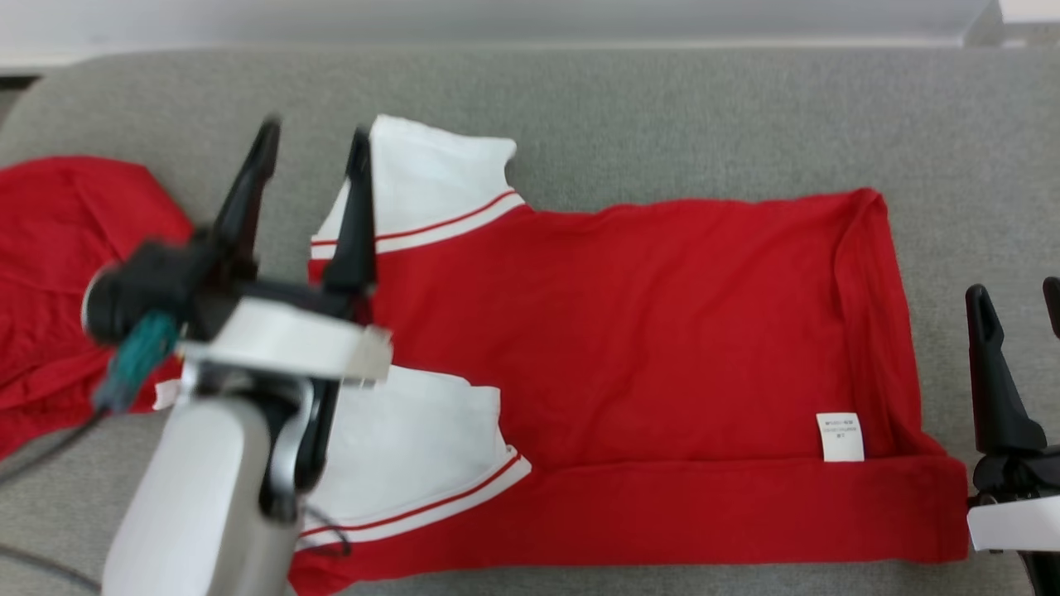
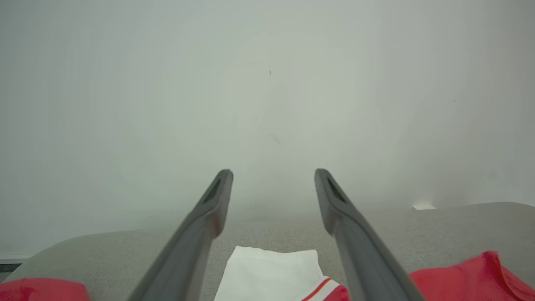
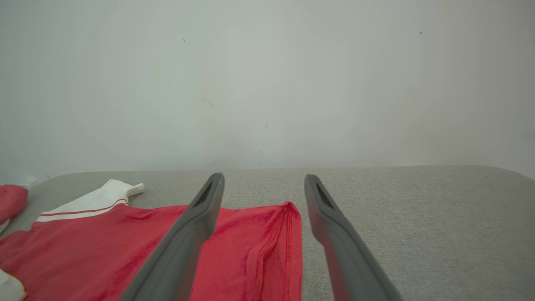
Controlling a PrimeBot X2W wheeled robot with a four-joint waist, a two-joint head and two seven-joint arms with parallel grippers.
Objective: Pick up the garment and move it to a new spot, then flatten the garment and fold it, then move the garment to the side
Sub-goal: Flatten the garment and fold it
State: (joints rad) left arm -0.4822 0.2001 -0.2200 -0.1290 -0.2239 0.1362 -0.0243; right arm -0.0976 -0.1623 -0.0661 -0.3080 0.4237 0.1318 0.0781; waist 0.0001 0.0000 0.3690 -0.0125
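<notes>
While the red garment [image 1: 629,348] lies spread flat on the grey surface [image 1: 662,108], its white sleeves toward the robot's left, the left gripper [image 1: 315,136] hangs over the far sleeve, fingers apart and empty. The right gripper [image 1: 1014,287] sits just beside the hem, fingers likewise apart. A second red cloth [image 1: 58,248], possibly another garment, lies further left.

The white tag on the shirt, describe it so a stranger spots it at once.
On the grey cushion lies a red shirt with white sleeves. Near its right end, above the folded front strip, sits the white tag. Unlike the striped sleeves, it is a tiny printed rectangle.
</notes>
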